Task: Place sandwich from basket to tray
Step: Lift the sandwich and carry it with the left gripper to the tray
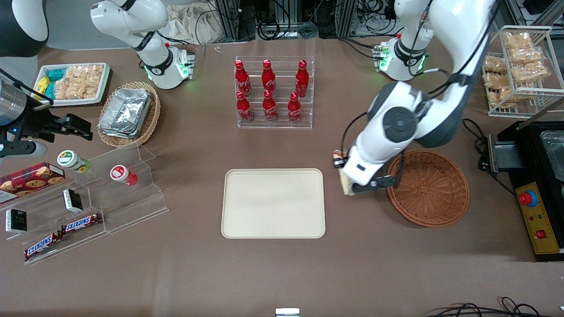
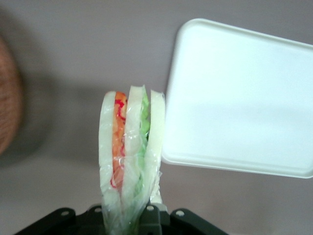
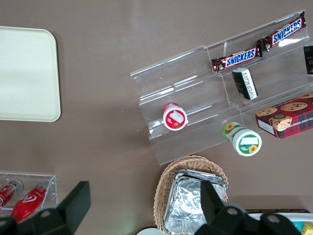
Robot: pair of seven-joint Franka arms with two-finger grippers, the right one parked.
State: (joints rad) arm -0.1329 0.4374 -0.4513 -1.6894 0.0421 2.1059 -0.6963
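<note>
- One sandwich, with white bread and orange and green layers, is pinched upright in the jaws of the gripper.
- It is held up over the bare desk, between the tray and the basket.
- No part of the sandwich is touching the tray, which is just beside it.
- Nothing is seen lying in the round brown basket.

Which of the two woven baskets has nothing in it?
The round reddish-brown basket beside the pincer, which grips the sandwich, is empty. The lighter oval basket toward the parked arm's end holds foil containers.
</note>
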